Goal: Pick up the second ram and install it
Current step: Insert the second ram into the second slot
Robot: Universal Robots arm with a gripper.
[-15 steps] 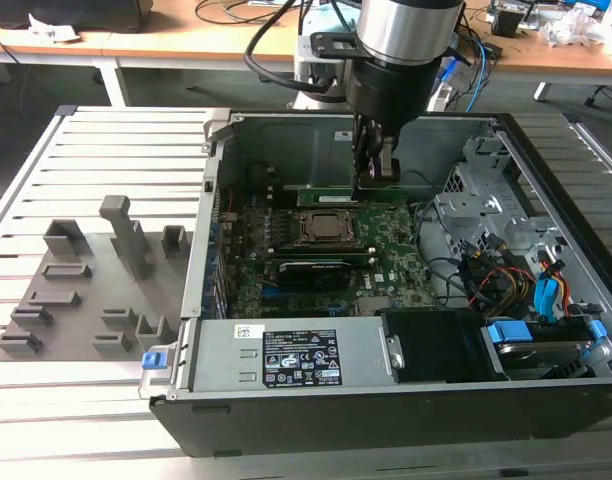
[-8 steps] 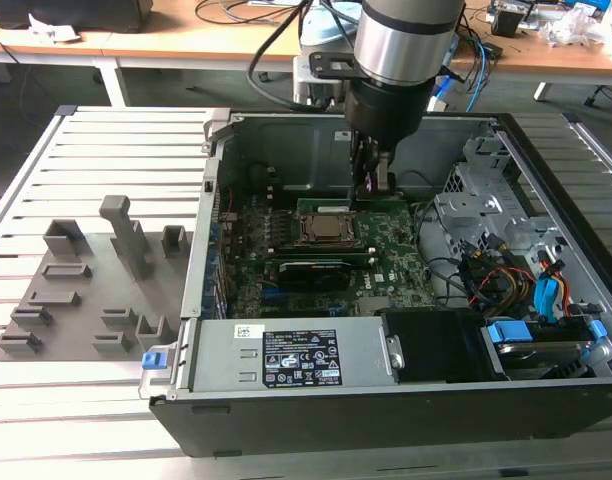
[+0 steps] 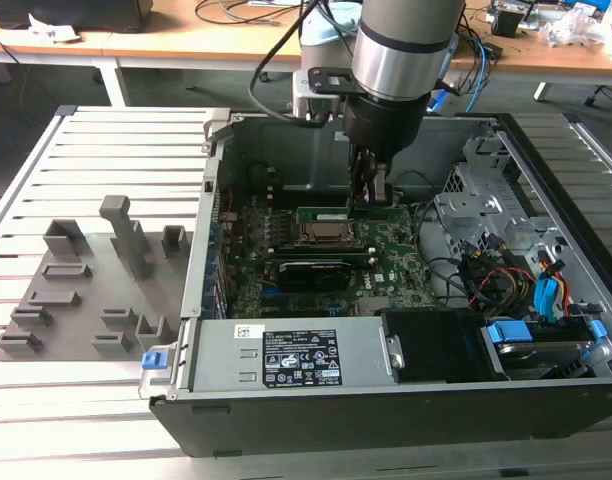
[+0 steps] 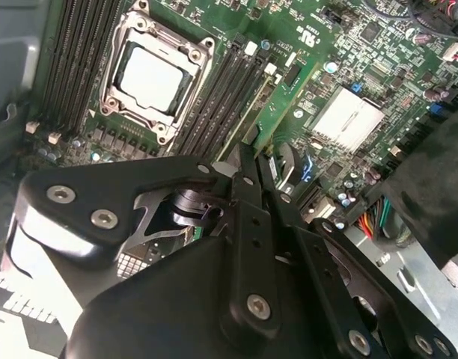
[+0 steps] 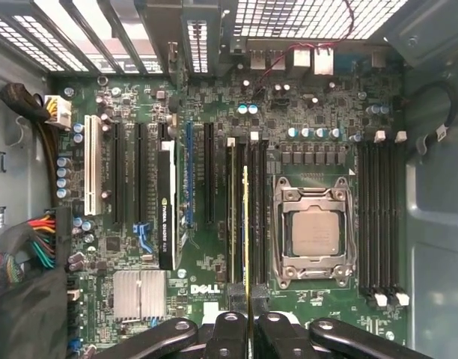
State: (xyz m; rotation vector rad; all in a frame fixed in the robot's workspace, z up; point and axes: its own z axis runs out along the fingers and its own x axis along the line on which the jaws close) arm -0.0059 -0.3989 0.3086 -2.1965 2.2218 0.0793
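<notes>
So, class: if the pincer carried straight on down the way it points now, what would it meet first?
Probably the memory slots beside the CPU socket: the pincer is shut on the second ram, edge-on above them. How far down it already sits is unclear.

From the exterior view I look down on a table [image 3: 96,150] of pale metal slats. At twelve o'clock a wooden desk [image 3: 216,40] runs across the back, strewn with black and blue cables [image 3: 476,60] and crumpled white paper [image 3: 576,25] toward one o'clock. Under it I see white desk legs [image 3: 114,80] and dark floor [image 3: 46,85]. Light falls flat and even, without hard shadows.
</notes>
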